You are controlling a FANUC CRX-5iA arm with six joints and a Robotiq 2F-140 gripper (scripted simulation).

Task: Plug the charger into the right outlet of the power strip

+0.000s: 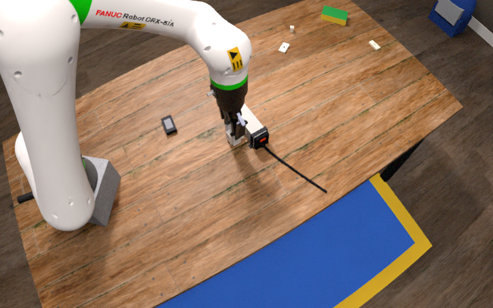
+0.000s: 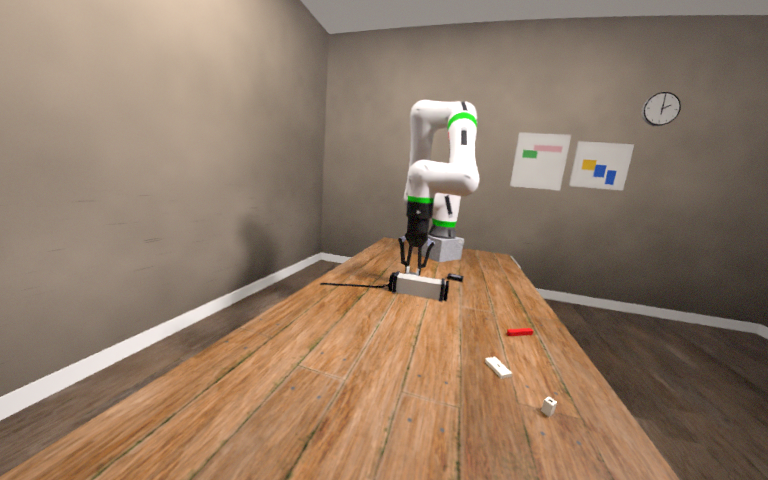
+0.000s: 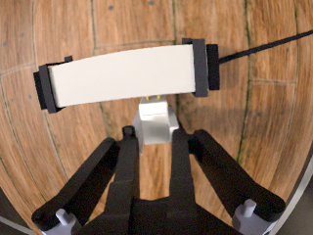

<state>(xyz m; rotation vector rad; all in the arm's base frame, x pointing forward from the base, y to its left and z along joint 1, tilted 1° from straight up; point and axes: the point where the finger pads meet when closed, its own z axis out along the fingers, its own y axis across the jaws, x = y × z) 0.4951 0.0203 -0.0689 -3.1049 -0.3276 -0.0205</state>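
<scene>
From the top view, red and black lettering on the white robot arm [image 1: 152, 21] reads "FANUC Robot CRX-5iA", with a yellow warning sticker by the green wrist ring; the black 2-finger gripper [image 1: 234, 132] points down at the near face of the white rectangular power strip [image 1: 252, 121], whose black end cap carries a red switch [image 1: 262, 138], and a black cord [image 1: 294, 169] runs off toward 4 o'clock. A small black phone-like slab [image 1: 169, 124] lies at 9 o'clock of the strip; a green-and-yellow sponge block [image 1: 334, 15] and 3 small white pieces sit far off at 1 o'clock. The exterior view alone shows a wall clock [image 2: 661, 108], 2 posters with coloured bars but no legible text, and a red bar [image 2: 519, 331] on the wooden plank table [image 2: 362, 396]. Only the wrist view shows the plugging itself: the fingers pinch the small white boxy charger [image 3: 156, 123], its 2 brassy prongs [image 3: 155, 98] partly visible at the strip's side, right of its middle, so a gap remains.
</scene>
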